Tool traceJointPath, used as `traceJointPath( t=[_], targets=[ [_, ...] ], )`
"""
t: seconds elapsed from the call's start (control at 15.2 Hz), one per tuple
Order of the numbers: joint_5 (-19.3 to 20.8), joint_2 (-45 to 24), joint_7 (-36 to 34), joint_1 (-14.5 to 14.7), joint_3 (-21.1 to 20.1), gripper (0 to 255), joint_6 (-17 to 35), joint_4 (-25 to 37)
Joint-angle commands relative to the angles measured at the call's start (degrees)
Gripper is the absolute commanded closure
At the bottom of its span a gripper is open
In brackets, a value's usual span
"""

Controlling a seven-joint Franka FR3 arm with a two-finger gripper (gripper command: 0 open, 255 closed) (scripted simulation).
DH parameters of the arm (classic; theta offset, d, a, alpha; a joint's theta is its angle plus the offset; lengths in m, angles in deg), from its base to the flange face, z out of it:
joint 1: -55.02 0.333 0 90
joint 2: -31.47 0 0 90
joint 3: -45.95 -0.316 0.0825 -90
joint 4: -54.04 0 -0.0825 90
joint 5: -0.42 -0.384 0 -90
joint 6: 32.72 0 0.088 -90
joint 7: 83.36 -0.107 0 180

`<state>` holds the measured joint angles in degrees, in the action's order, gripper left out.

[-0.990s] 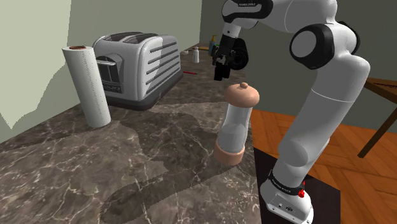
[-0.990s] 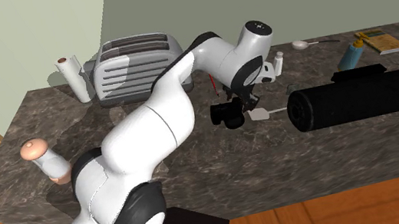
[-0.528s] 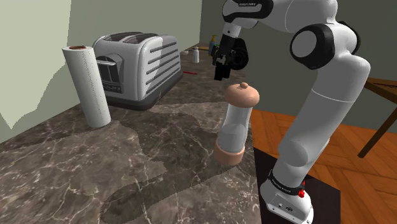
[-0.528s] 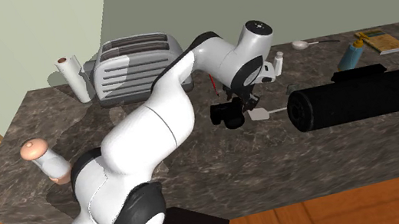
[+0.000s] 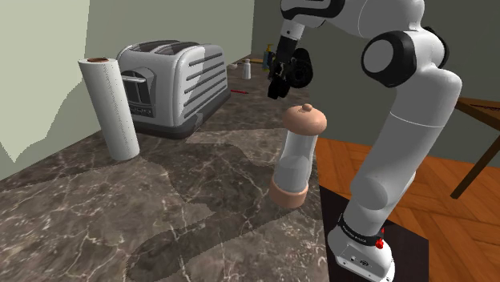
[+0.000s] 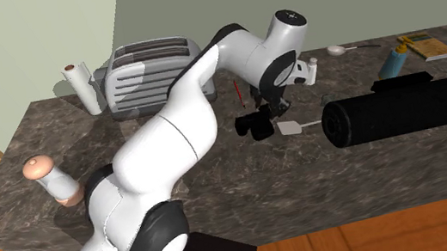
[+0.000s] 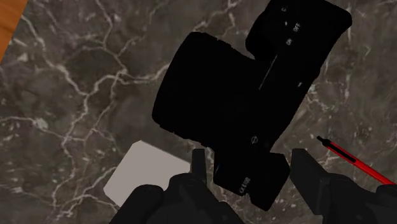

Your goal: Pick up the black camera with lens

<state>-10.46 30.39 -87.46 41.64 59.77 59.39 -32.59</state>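
Marble counter (image 7: 76, 95), black camera (image 7: 242, 102) marked ON, OFF

2 exterior views, perhaps crosswise, sharing countertop (image 5: 184, 192)

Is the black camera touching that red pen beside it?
Apart. The wrist view shows bare marble counter between the camera and the red pen.

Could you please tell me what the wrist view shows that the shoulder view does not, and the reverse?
Wrist view: the black camera up close, its end clasped by the gripper, and the flat white head of a spatula lying beside it. Shoulder view: the toaster, the paper towel roll, the tan-topped mill and the arm's stand. Both: the gripper and the dark marbled counter.
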Motion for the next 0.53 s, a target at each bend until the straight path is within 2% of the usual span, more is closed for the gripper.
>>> traceJointPath(
  t=[0.0,0.46],
  targets=[
    [-0.16,-0.58,-0.10,-0.14,0.12,255,-1.83,2.37],
    [-0.99,-3.36,-0.66,-0.65,0.47,255,-8.26,11.48]
  ],
)
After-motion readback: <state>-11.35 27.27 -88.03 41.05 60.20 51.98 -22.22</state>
